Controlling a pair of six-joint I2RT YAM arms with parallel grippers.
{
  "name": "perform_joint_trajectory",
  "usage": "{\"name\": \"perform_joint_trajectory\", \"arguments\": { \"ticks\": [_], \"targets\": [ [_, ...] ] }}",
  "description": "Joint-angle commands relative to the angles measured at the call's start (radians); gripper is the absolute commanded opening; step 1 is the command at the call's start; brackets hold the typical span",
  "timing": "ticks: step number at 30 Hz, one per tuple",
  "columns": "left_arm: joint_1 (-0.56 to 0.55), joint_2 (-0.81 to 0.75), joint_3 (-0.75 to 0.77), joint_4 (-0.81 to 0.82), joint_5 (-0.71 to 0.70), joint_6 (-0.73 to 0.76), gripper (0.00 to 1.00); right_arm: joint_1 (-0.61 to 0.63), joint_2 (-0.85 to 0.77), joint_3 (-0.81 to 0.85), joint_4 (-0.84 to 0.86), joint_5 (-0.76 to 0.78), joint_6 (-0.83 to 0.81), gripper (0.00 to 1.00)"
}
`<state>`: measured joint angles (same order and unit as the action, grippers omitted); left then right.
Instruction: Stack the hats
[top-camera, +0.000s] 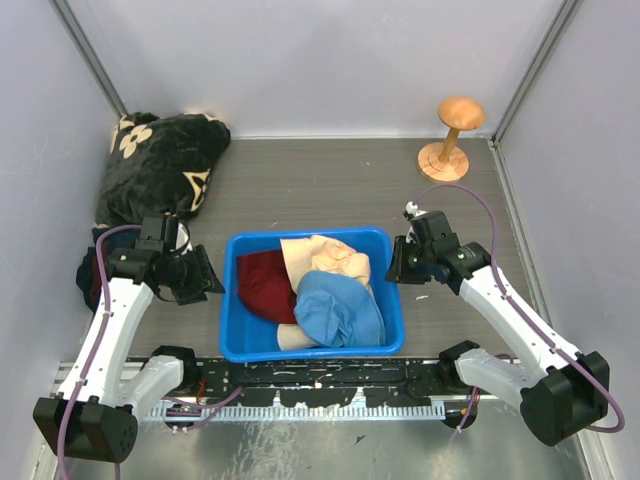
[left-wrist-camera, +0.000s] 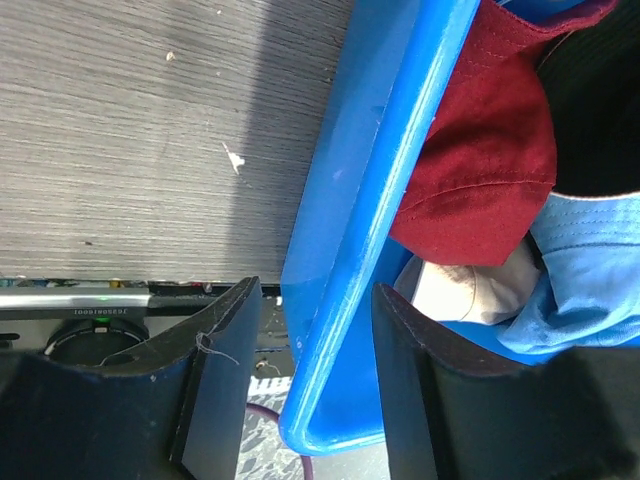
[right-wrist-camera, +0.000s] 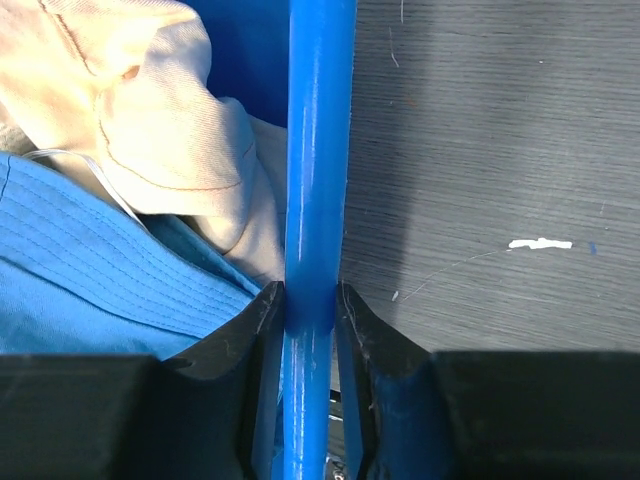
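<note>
Hats are lying jumbled in the blue bin at mid-table in the top view, not yet stacked. The dark red hat is sitting at the left and a cream hat at the back. The light blue hat is lying on top toward the front, and a second cream hat is peeking out beneath it. The left gripper is standing at the bin's left wall and the right gripper at its right wall. The wooden stand at the back right is standing bare, and the black blanket is lying at the back left.

In the left wrist view the jaws are straddling the bin's rim, one finger outside and one inside. Daylight is showing on the outer side, so they are standing open around it, not clamping. The red, cream and blue fabric is lying just inside.

In the right wrist view both fingers are pressing on the rim, pinching the bin's wall between them. The cream hat and the light blue hat are lying against that wall.

Judging from this, the arms are taking hold of the bin, and all the stacking is waiting to be done.
</note>
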<state>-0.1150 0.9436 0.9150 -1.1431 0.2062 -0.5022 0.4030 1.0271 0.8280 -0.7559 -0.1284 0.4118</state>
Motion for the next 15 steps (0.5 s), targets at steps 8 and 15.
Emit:
{"name": "perform_joint_trajectory", "arguments": {
  "ticks": [8, 15],
  "targets": [
    [-0.107, 0.02, 0.008, 0.064, -0.034, -0.084, 0.6, 0.002, -0.046, -0.018, 0.061, 0.032, 0.041, 0.3],
    [-0.171, 0.101, 0.007, 0.079, -0.118, -0.109, 0.4, 0.002, -0.023, -0.005, 0.083, 0.033, 0.047, 0.3]
  ]
}}
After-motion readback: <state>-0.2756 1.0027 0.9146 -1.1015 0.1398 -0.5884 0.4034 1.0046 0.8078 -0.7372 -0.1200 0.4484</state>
